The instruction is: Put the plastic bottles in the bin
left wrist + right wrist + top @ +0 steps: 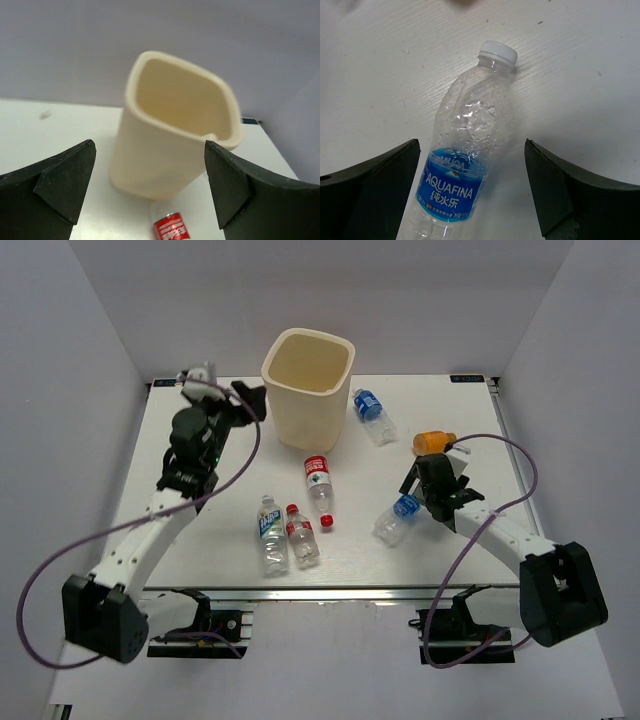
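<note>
The cream bin stands upright at the back middle of the table; its open mouth is in the upper middle of the left wrist view. My left gripper is raised beside the bin's left wall, open and holding nothing. Several plastic bottles lie on the table: a blue-labelled one right of the bin, an orange one, a red-labelled one in front of the bin, and a green-white one beside a red one. My right gripper hangs open over a clear Aquafina bottle, fingers either side.
White walls enclose the table on the left, back and right. The arms' bases and purple cables sit at the near edge.
</note>
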